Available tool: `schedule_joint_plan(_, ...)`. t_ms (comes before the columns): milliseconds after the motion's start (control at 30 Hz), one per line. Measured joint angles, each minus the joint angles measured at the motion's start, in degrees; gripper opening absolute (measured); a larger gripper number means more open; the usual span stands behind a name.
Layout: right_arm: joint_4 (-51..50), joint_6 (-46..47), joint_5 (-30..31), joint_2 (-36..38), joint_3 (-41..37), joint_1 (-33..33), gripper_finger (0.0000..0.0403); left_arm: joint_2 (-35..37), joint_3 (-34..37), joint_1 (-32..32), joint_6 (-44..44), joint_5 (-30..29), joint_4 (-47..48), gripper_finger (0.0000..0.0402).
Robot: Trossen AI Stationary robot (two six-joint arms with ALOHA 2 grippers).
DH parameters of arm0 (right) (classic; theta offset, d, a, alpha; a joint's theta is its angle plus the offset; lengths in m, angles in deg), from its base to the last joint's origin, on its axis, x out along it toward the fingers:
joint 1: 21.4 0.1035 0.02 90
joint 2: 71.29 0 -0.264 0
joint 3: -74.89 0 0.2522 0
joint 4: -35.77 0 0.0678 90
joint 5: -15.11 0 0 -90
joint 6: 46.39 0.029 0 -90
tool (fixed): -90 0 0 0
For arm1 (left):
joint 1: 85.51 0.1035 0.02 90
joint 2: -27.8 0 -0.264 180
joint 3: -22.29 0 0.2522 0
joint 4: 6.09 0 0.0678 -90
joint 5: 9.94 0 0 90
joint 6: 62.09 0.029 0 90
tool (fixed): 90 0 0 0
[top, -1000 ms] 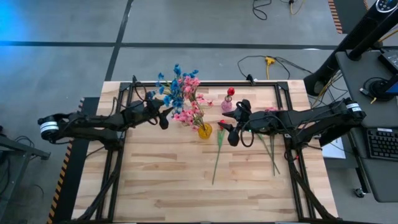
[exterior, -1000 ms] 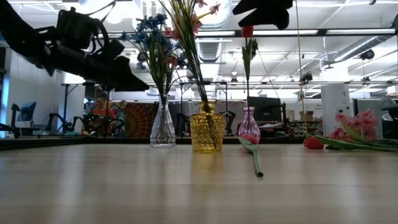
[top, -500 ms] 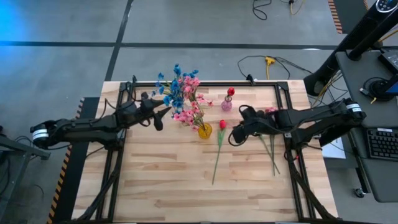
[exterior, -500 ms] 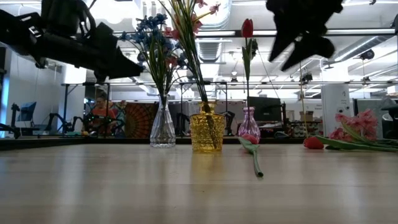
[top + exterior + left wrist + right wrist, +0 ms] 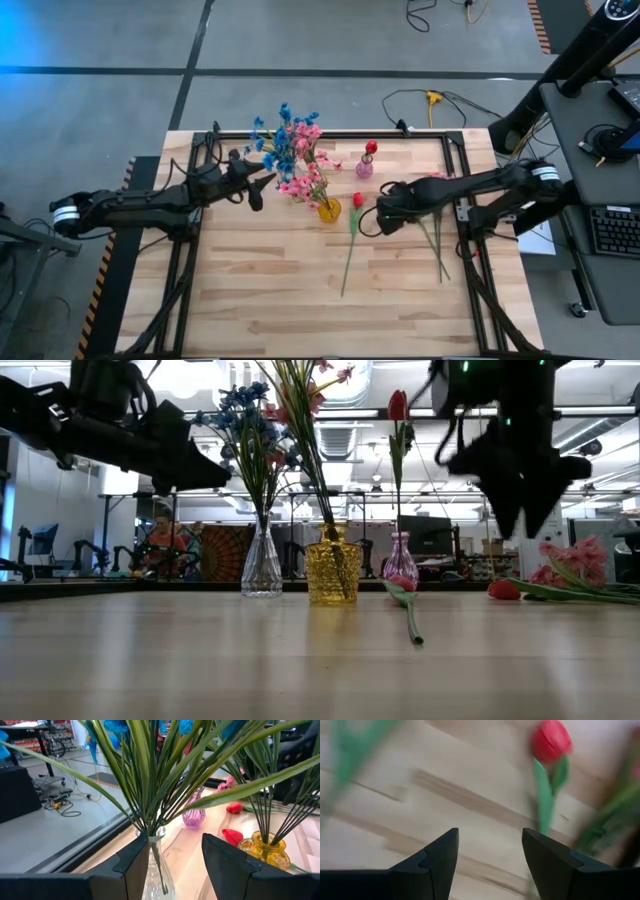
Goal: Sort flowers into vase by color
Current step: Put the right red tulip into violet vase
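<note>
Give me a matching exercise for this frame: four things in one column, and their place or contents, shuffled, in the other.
Things:
1. clear vase
2. yellow vase
3. small pink vase
4. loose red tulip

Place or contents:
A. holds one red tulip
B. lies flat on the table, beside the yellow vase
C. holds pink blossoms
D. holds blue blossoms

Pairs: 1-D, 2-C, 3-A, 4-B
</note>
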Motion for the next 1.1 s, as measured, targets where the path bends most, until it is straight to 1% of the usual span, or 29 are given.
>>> schedule_joint_plan(200,-8.3,-0.5,-0.9,-4.3,-0.1,-2.4,0.0210,-0.6,0.0,0.0,-0.6,0.0,1.0,0.0167)
schedule_joint_plan(367,-8.0,-4.1,-1.1,-4.5,-0.3,-4.6,0.0198,-0.6,0.0,0.0,-0.6,0.0,1.4,0.0167)
schedule_joint_plan(633,-6.1,-7.8,-3.9,-4.4,-3.1,-7.3,0.0185,-0.6,0.0,0.0,-0.5,0.0,1.5,0.0167)
schedule_joint_plan(867,-0.5,-8.5,-7.9,-4.4,-7.7,-7.7,0.0211,-0.6,0.0,0.0,-0.5,0.0,1.6,0.0167)
schedule_joint_plan(1100,0.2,-8.1,-8.3,-4.4,-11.6,-7.8,0.0232,-0.6,0.0,0.0,-0.5,0.0,1.6,0.0167)
